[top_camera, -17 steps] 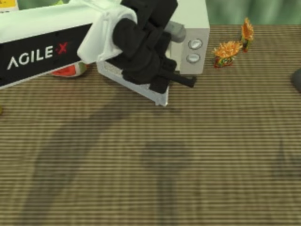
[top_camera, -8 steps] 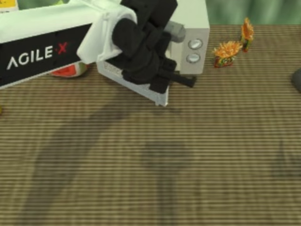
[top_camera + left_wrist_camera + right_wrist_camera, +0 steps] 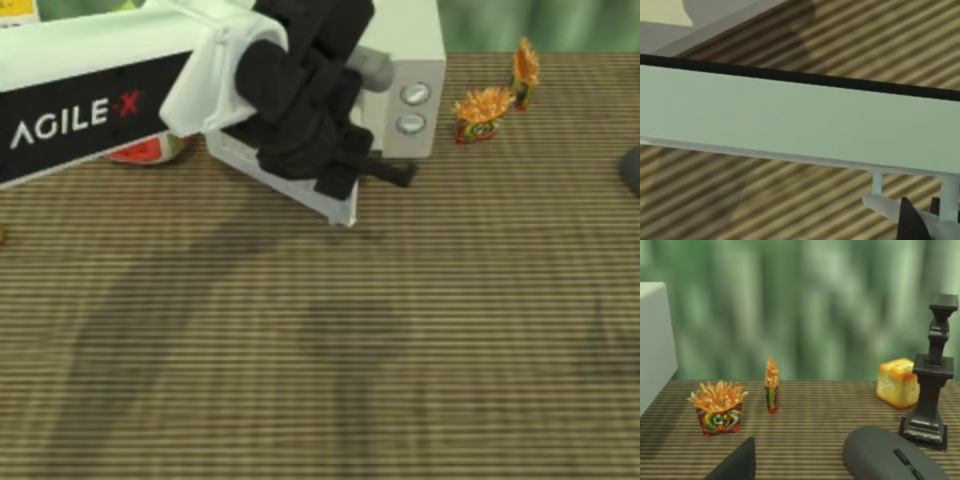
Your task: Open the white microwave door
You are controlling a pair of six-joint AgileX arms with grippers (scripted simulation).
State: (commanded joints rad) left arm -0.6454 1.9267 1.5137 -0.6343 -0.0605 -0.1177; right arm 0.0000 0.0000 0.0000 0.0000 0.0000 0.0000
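Left end effector nudged left; door ajar, angled front-right.

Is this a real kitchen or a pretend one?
Probably pretend: a computer-made tabletop scene. The striped table holds a white microwave with its door partly open, next to fries, bread and a blurry green backdrop. The left tool is at the door.

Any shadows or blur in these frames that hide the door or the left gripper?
Top view: soft arm shadows fall on the table, not on the door; the left gripper is dark against the microwave. Left wrist view: door edge fills the frame, sharp, fingertips barely in view. Right wrist view: green backdrop is blurred; fries stay sharp.
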